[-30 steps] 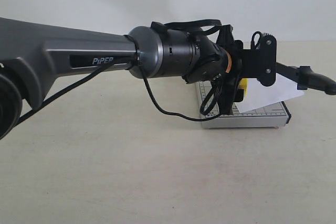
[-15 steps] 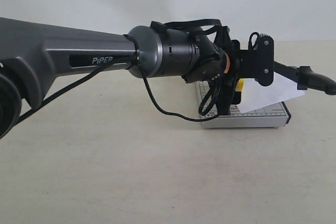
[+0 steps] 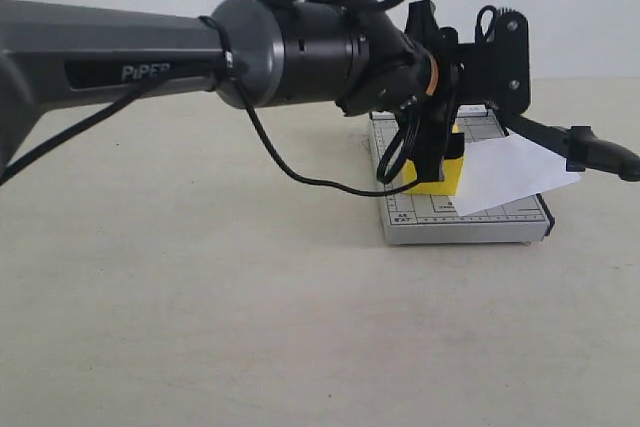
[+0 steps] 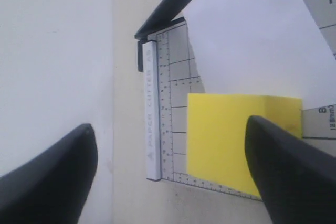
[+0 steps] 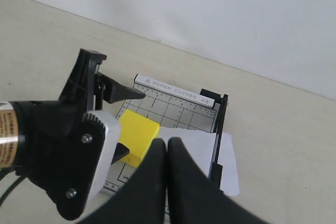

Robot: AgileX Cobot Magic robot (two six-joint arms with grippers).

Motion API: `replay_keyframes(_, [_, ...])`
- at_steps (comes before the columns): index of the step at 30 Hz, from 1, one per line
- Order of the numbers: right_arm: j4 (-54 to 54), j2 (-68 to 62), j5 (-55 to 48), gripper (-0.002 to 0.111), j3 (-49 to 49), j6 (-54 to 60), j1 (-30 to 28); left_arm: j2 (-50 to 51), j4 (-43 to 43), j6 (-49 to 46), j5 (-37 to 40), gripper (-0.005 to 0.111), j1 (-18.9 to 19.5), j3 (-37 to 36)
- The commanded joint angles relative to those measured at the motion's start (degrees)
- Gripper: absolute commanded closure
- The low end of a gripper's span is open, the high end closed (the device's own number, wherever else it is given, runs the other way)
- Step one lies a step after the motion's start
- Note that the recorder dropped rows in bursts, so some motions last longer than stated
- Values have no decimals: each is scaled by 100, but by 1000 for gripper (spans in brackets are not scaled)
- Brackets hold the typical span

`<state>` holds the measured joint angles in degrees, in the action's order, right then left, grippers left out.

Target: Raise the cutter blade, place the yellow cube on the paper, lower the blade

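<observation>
Now, cube [image 3: 450,172]: on board [image 3: 470,222], centre right, at paper's [image 3: 515,172] edge.
Left claw [image 4: 168,129]: wide open, empty.
Right claw [image 5: 167,142]: closed, empty.

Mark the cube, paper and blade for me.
cube [image 4: 220,135]: left wrist view, middle of its top face.
paper [image 3: 510,175]: exterior view, middle of the bare sheet.
blade [image 3: 608,157]: exterior view, thick handle end.

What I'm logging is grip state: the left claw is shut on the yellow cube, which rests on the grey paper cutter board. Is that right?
Not quite. The left wrist view shows the left claw open, with one finger standing clear of the yellow cube, which rests on the grey paper cutter board.
</observation>
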<state>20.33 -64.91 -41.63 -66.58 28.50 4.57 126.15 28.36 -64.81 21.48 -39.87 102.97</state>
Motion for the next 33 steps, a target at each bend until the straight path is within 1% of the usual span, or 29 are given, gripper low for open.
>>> replay_keyframes(1, [6, 29, 96, 108, -3, 66, -2, -355, -223, 118, 466, 33, 18, 35])
replay_keyframes(10, [6, 29, 116, 108, -3, 55, -2, -1171, -401, 246, 1451, 33, 73, 35])
replay_keyframes(14, [6, 29, 116, 108, -3, 55, -2, -1642, -401, 571, 1897, 33, 315, 35])
replay_keyframes(17, [6, 29, 116, 108, -3, 55, -2, -1935, -423, 985, 2252, 33, 680, 6])
replay_keyframes(21, [6, 29, 143, 108, -3, 55, -2, -2328, -592, 1466, 2344, 33, 1366, -309])
replay_keyframes(23, [6, 29, 190, 108, -3, 45, -2, -2485, -887, 1634, 2387, 33, 1703, -532])
replay_keyframes(26, [17, 29, 266, 108, -3, 45, -2, -2585, -1564, 1634, 2423, 35, 2081, -923])
replay_keyframes(28, [17, 29, 307, 108, -3, 45, -2, -2596, -1747, 1545, 2437, 40, 2203, -1168])
replay_keyframes(30, [17, 29, 330, 108, -3, 57, -2, -2585, -1764, 1534, 2437, 50, 2263, -1414])
replay_keyframes(33, [17, 29, 330, 108, -3, 57, -2, -2585, -1764, 1504, 2472, 77, 2263, -1670])
